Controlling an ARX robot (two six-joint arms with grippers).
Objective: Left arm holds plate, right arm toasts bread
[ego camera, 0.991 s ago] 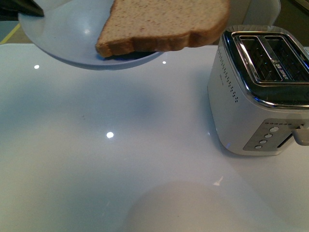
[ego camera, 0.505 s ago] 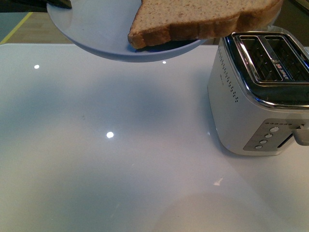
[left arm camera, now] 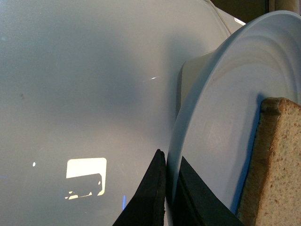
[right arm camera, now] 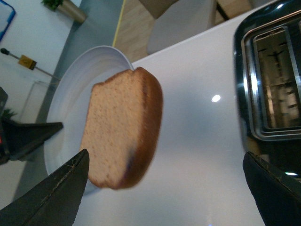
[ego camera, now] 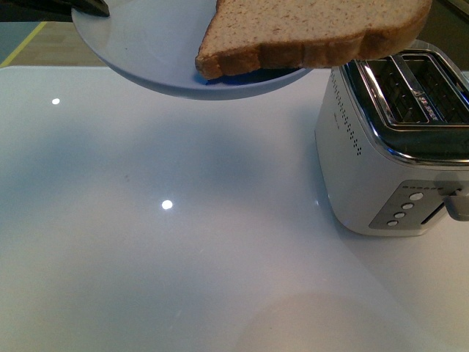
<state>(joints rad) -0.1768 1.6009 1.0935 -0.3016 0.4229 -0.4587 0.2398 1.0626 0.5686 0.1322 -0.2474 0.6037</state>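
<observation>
- My left gripper (left arm camera: 170, 162) is clamped narrow on the plate (left arm camera: 221, 103): one black finger (left arm camera: 153, 188) lies under the rim and the other on top, with the rim pinched between them.
- In the front view only a dark tip of that gripper (ego camera: 88, 7) shows, at the plate's (ego camera: 146, 44) edge. The plate hangs clear above the white table (ego camera: 183, 242) and throws a soft shadow on it.
- The bread (left arm camera: 275, 165) lies on the plate, on the side away from the left gripper's pinch and well apart from those fingers.
- From the front, the bread (ego camera: 308, 29) overhangs the rim on the side facing the toaster (ego camera: 366, 161), crust edge toward me. Its end overlaps the toaster's top corner in that view, and I cannot tell from there whether they touch.
- My right gripper (right arm camera: 164, 155) is spread wide and holds nothing.
- The bread (right arm camera: 122, 136) and plate (right arm camera: 70, 94) lie beyond the gripper, nearer one fingertip (right arm camera: 61, 193). No finger touches either.
- The toaster (right arm camera: 268, 84), slots open upward, sits by the other right finger, with bare table between it and the bread.
</observation>
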